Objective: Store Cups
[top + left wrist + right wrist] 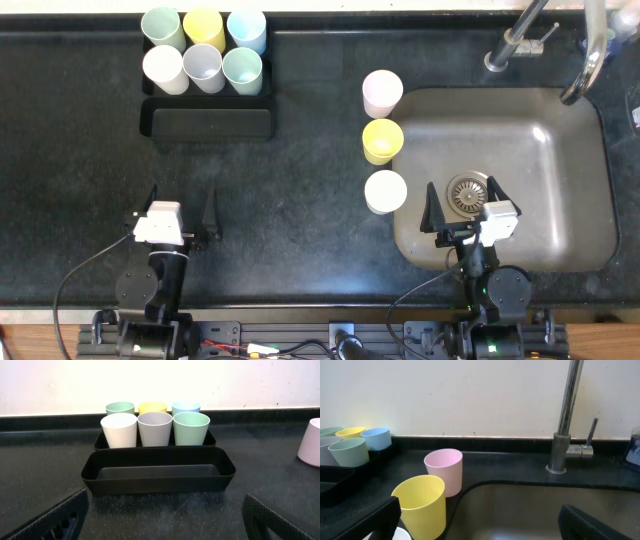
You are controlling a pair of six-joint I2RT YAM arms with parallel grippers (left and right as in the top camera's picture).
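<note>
Bright, even room light: white wall (225, 382) glares, steel sink (560, 150) gleams softly, pink cup (444, 471) evenly lit against the dark counter (510, 467).

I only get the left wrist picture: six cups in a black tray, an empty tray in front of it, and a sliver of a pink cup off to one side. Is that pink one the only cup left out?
Observer: No. Three stand loose in a row on the counter along the edge of a sink: the pink cup, a yellow cup and a white cup.
Operator: A sink? Are there cups in it too?
Observer: None. The right hand hangs over its basin.
Operator: Is that hand holding anything?
Observer: No, it is open and holds nothing.
</note>
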